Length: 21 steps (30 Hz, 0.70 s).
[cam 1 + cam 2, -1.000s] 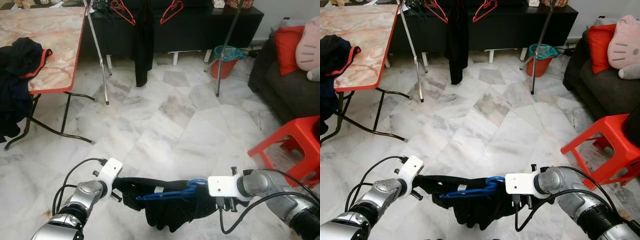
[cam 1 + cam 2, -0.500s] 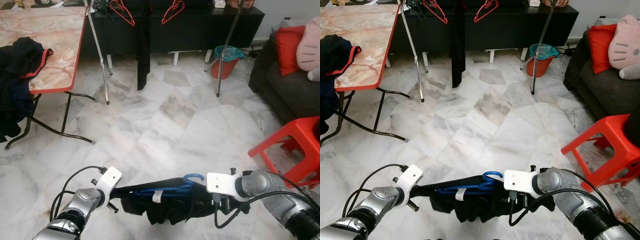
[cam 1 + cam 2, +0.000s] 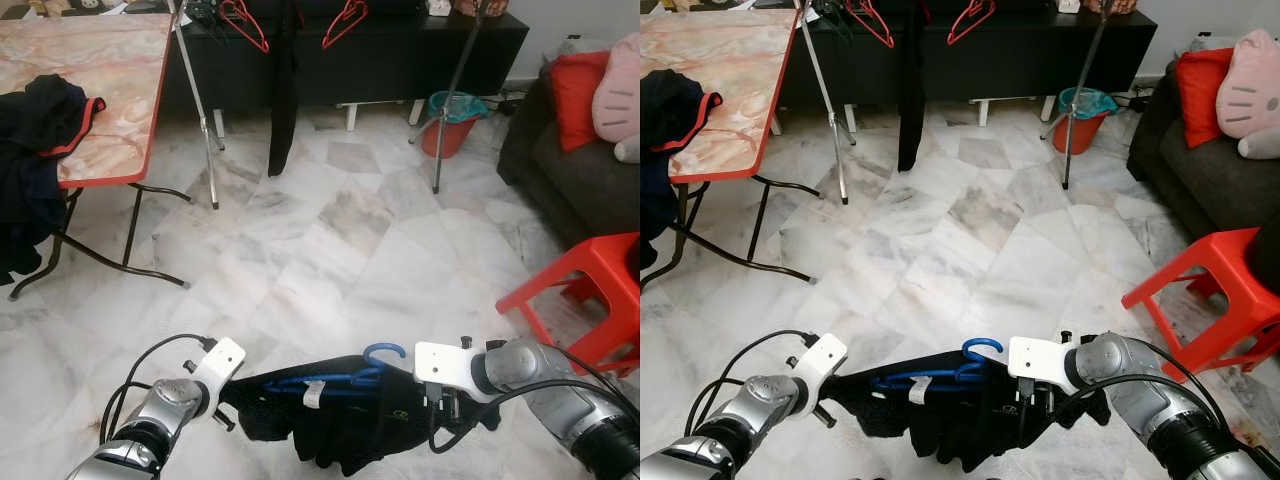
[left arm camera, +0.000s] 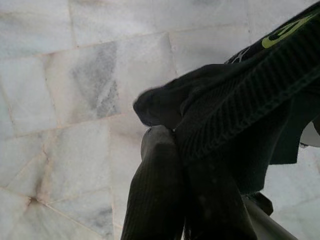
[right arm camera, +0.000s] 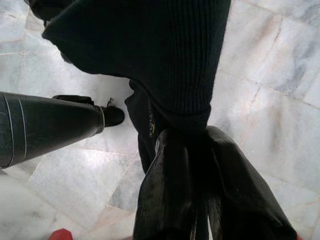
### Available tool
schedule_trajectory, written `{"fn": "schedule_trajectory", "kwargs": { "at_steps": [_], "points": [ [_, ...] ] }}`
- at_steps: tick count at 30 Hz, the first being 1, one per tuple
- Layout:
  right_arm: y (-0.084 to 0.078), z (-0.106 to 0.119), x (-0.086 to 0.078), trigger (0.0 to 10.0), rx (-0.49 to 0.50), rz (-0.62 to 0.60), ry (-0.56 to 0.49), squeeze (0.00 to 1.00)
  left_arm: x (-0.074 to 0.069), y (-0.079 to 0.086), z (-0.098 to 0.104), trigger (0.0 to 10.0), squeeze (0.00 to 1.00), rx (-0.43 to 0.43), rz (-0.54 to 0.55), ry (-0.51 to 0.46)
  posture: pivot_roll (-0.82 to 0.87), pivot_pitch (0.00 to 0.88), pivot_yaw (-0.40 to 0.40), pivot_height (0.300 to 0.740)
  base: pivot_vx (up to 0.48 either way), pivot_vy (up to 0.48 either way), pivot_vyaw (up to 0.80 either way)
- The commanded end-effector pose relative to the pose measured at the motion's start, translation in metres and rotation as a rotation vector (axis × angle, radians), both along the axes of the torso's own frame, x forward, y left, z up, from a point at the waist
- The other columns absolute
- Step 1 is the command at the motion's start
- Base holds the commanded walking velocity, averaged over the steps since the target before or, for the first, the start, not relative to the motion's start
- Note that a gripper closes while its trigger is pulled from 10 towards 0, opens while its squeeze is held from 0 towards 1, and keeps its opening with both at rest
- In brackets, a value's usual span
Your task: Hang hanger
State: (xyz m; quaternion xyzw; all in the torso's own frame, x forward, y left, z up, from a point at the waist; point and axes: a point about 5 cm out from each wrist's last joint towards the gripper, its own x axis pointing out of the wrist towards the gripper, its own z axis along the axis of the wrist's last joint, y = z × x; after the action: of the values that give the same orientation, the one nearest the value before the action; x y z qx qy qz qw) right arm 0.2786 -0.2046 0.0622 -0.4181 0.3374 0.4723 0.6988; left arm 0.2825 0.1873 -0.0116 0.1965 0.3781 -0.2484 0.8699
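Observation:
A blue hanger (image 3: 340,377) carries a black garment (image 3: 350,432), held low over the floor between my two arms. Its hook (image 3: 385,351) points up near my right wrist. My left gripper (image 3: 248,396) is shut on the garment's left end; the wrist view has its fingers (image 4: 157,185) pinching ribbed cloth (image 4: 250,100). On the garment's right end my right gripper (image 5: 192,145) is also shut, its fingers (image 5: 165,200) wrapped in fabric. At the back stands a clothes rack (image 3: 196,100) with red hangers (image 3: 245,22) and a hanging black garment (image 3: 283,90).
A folding table (image 3: 120,90) with dark clothes (image 3: 30,150) stands on the left. On the right are a red stool (image 3: 585,285) and a dark sofa (image 3: 580,170) with cushions. An orange bucket (image 3: 452,125) sits by the rack's right pole (image 3: 455,90). Marble floor lies between me and the rack.
The hanger and garment have sunk a little and the hook has turned upward. The black garment on the rack has swung and looks narrower.

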Motion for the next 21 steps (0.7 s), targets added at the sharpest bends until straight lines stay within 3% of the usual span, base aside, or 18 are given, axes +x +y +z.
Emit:
{"fn": "schedule_trajectory", "kwargs": {
  "at_steps": [1,7,11,21],
  "points": [
    [-0.023,0.005,0.002,0.0,-0.067,-0.069,-0.017,0.00,-0.010,0.020,-0.007,10.0,0.00,0.082,0.036,0.042,-0.20,0.108,-0.038,0.740,0.000,0.000,0.00],
    [-0.031,-0.005,-0.002,0.0,-0.191,-0.047,-0.010,0.00,0.000,0.021,0.004,10.0,0.00,0.063,0.030,0.006,-0.19,0.109,-0.041,0.740,0.000,0.000,0.00],
    [-0.030,-0.019,-0.009,0.0,-0.250,-0.046,0.010,0.00,0.014,0.016,0.019,10.0,0.00,-0.051,0.054,-0.038,-0.19,0.109,-0.042,0.740,0.000,0.000,0.00],
    [-0.028,-0.035,-0.010,0.0,-0.299,-0.121,-0.026,0.00,0.021,0.007,0.030,10.0,0.00,-0.129,-0.010,-0.035,-0.19,0.106,-0.044,0.740,0.000,0.000,0.00]
  ]
}}
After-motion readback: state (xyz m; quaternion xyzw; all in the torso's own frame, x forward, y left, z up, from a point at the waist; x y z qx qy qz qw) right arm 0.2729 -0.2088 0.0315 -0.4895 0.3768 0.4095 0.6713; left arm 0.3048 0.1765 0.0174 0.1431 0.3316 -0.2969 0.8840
